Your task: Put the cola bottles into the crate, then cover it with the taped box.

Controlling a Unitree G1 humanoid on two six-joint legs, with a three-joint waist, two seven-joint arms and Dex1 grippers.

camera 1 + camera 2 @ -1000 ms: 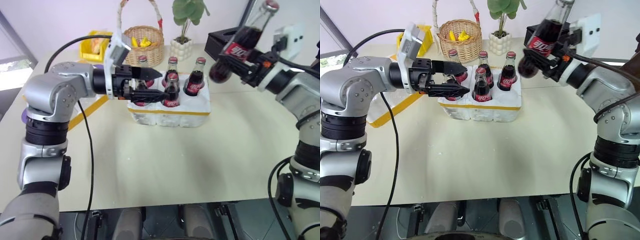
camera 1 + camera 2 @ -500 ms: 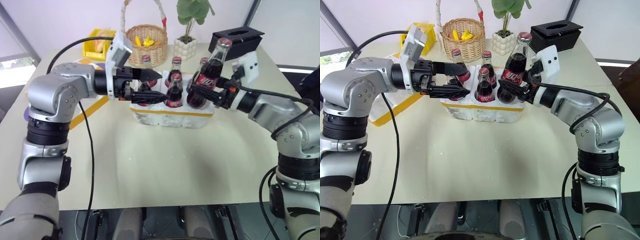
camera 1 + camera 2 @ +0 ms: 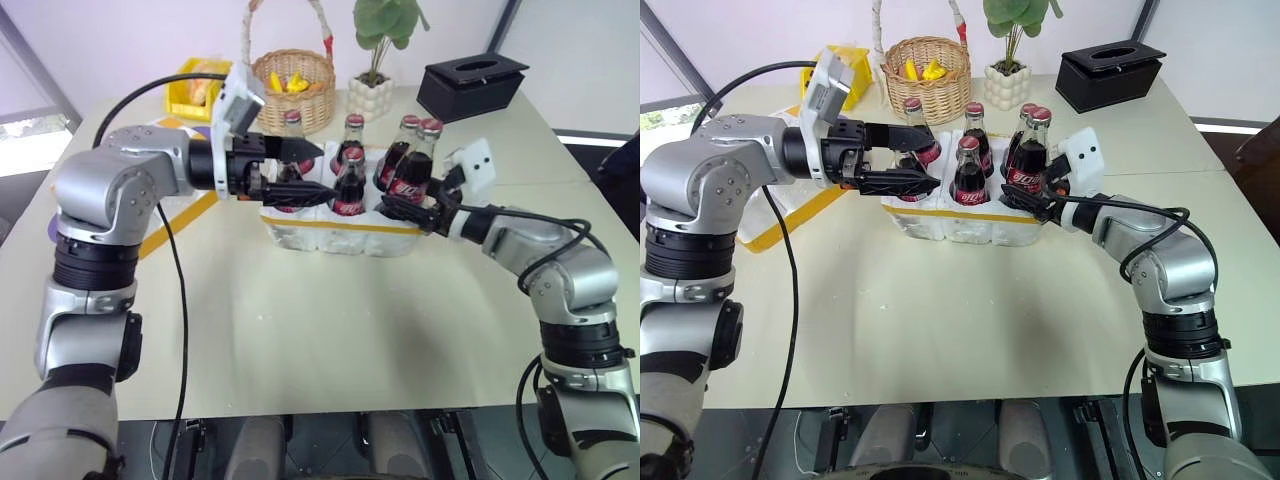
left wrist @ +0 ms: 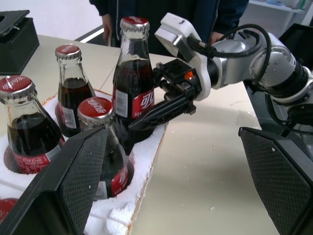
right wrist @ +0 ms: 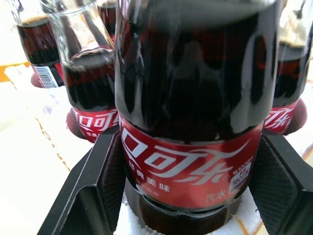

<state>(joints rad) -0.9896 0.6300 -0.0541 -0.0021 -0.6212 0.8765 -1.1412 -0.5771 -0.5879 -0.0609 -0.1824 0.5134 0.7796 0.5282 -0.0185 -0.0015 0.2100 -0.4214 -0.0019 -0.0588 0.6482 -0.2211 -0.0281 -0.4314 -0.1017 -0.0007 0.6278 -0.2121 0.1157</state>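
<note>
The crate, a white block with a yellow band, sits mid-table and holds several cola bottles. My right gripper is shut on one more cola bottle, gripping its lower body. That bottle stands upright with its base in the crate's front right hole. Above the crate's left side hangs my left gripper, open and pointing right, with nothing between its fingers. Part of the taped box shows behind my left arm.
Along the table's far edge stand a wicker basket, a potted plant, a black tissue box and a yellow bin. A person stands beyond the table on my right side.
My right gripper came down and leftward from high on the right, carrying its bottle to the crate's front right hole; the bottle went from tilted to upright. The left gripper stayed put.
</note>
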